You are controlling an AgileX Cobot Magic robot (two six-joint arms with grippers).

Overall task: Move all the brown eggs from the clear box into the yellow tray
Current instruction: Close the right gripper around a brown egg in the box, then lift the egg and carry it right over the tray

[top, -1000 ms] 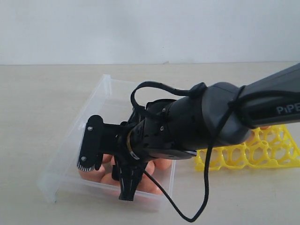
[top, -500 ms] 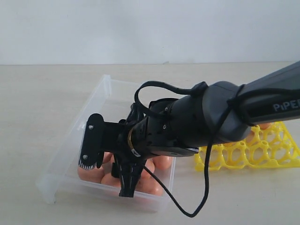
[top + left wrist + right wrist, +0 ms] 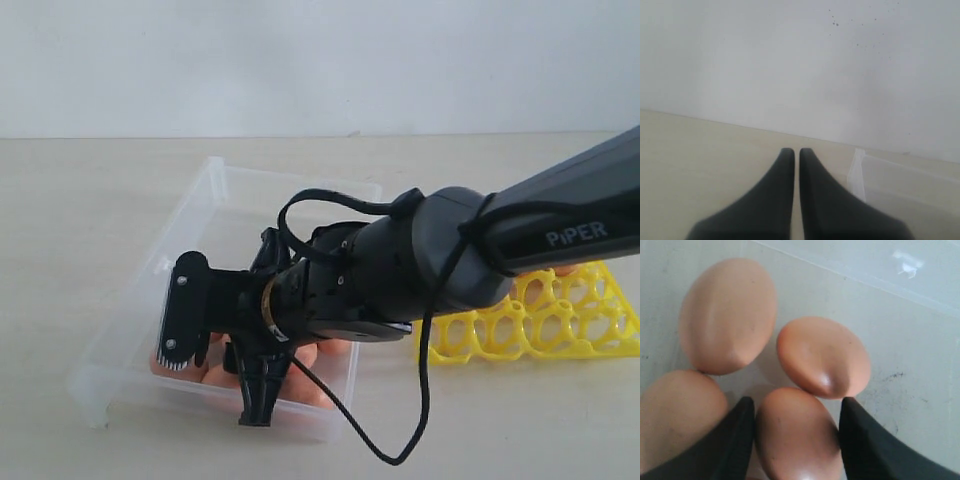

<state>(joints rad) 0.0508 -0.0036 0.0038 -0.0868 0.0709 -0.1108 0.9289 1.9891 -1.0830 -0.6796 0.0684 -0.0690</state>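
Observation:
Several brown eggs [image 3: 727,315] lie on the scuffed floor of the clear box [image 3: 130,330]. My right gripper [image 3: 797,402] reaches down into the box's near end, and its two dark fingers press against both sides of one brown egg [image 3: 797,440]. Two neighbouring eggs [image 3: 822,357] touch that egg. In the exterior view the right gripper [image 3: 215,360] hides most of the eggs [image 3: 320,352]. The yellow tray [image 3: 540,320] lies to the right of the box, partly behind the arm. My left gripper [image 3: 796,151] is shut on nothing, hovering over bare table beside a corner of the clear box [image 3: 860,170].
The light wooden table [image 3: 80,200] runs back to a white wall [image 3: 300,60]. A black cable [image 3: 425,400] loops down from the right arm over the table in front of the tray.
The right gripper has sunk lower into the box and its fingers have narrowed onto one egg. The box has slid a little to the left. The left gripper's opening has not changed.

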